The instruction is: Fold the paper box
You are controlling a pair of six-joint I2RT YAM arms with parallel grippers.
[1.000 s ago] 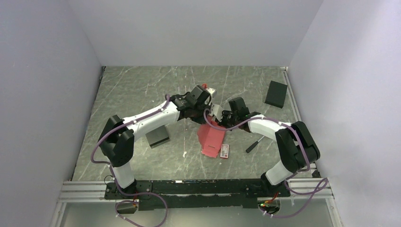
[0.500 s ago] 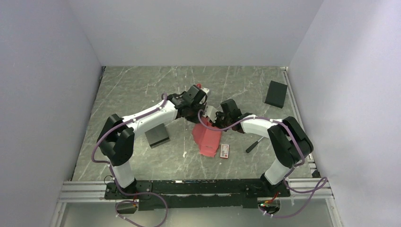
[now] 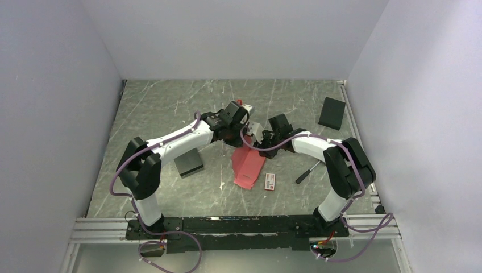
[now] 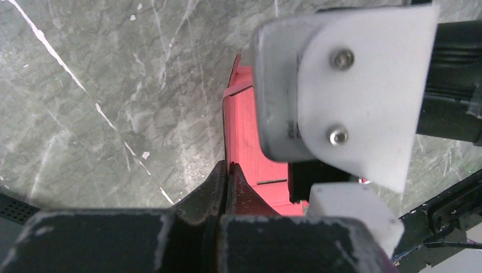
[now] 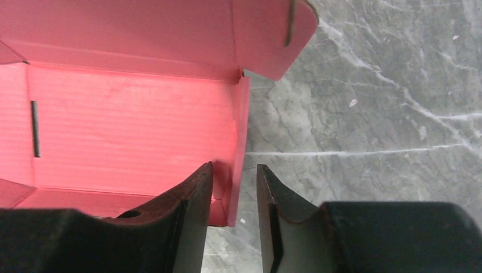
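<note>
right jaws have parted; paper box (image 3: 249, 166) runs lengthwise near-to-far.

Matt ribbed cardboard paper box (image 5: 131, 114), smooth veined stone-look table (image 5: 369, 114), matt scuffed plastic fingers (image 5: 193, 216)

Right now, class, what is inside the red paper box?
Inside the paper box only its bare ribbed floor shows; the right hand covers part of the far end.

On the grey marbled tabletop (image 3: 159, 108) lie a red-pink cardboard paper box (image 3: 249, 168), a small red-and-white printed packet (image 3: 270, 181) just beside it, a grey square block (image 3: 188, 163), a black-handled tool (image 3: 307, 172) and, far right, a flat black rectangular box (image 3: 332, 112).
</note>
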